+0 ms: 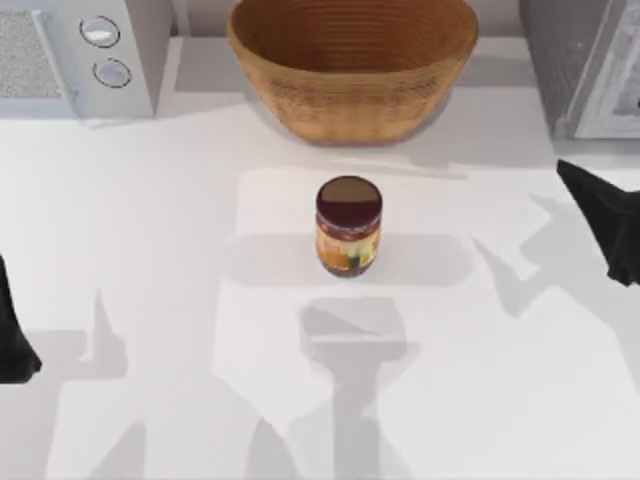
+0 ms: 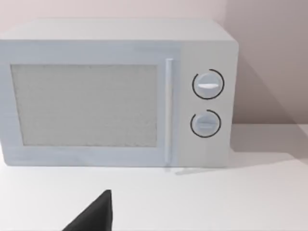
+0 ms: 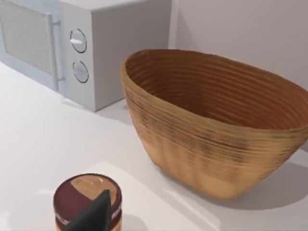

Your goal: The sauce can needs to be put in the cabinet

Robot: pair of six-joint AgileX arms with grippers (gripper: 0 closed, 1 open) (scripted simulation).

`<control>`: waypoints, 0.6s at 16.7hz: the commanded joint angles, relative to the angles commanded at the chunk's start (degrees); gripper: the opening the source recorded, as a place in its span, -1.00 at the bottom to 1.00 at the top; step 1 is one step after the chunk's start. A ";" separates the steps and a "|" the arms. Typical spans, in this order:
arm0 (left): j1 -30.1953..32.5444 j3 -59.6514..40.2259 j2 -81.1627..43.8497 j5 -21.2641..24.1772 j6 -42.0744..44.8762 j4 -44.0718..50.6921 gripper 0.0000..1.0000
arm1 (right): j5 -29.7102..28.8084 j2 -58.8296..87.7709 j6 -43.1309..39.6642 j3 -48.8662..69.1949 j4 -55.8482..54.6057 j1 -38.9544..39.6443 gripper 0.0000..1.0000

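One sauce can stands upright mid-table, free on all sides, prob. so either arm can reach it. One cabinet at far right, one basket far centre, one microwave far left. Right gripper at right edge, left gripper at left edge, both well apart from the can; can't tell if fingers are apart or together.

Basket behind, apparently open top.

One sauce can, one basket, one microwave (two knobs), one cabinet — two arms.
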State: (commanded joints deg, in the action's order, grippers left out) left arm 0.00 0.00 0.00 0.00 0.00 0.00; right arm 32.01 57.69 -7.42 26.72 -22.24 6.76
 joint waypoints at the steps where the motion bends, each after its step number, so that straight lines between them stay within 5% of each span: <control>1: 0.00 0.00 0.00 0.00 0.00 0.00 1.00 | 3.32 6.07 -0.81 2.85 -2.35 0.63 1.00; 10: 0.00 0.00 0.00 0.00 0.00 0.00 1.00 | 30.41 58.10 -8.13 27.21 -22.37 5.04 1.00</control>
State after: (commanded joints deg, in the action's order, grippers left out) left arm 0.00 0.00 0.00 0.00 0.00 0.00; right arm 62.42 115.79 -15.55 53.93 -44.61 11.80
